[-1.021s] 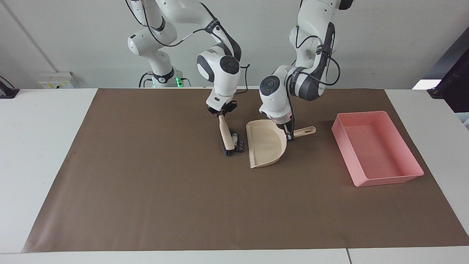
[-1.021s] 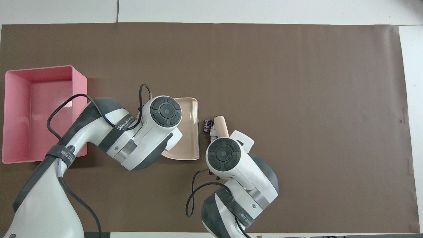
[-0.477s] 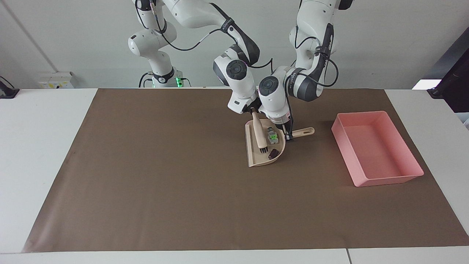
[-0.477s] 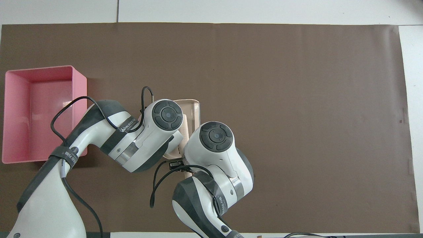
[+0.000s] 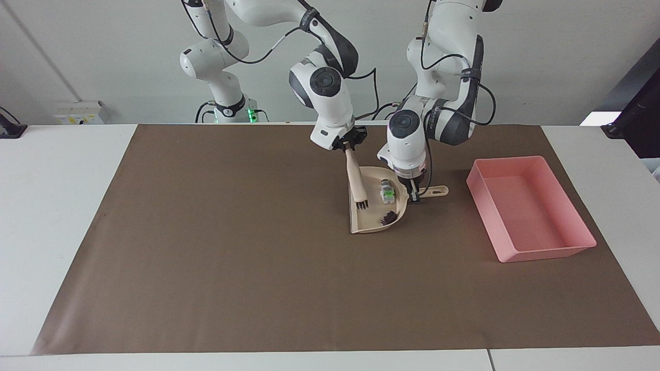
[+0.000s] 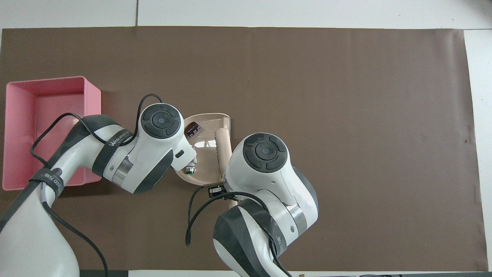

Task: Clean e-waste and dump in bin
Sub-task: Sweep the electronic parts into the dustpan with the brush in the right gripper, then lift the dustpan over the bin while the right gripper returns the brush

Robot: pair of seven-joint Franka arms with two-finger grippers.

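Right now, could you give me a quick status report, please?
Left tool shut on dustpan handle. Right tool shut on brush. E-waste in dustpan. Bin path unobstructed.

Beige dustpan, pink bin, brown mat, one white-grey e-waste piece with green marks, one dark piece

Open brown mat across the right arm's end of the tabletop and along the edge farthest from the robots: unobstructed passage. Centre crowded: dustpan with the brush slanting over it from the right end effector, and the left end effector clamped on the dustpan handle. Narrow bare strip between handle and pink bin. Upright bin walls blocking low passage at the left arm's end.
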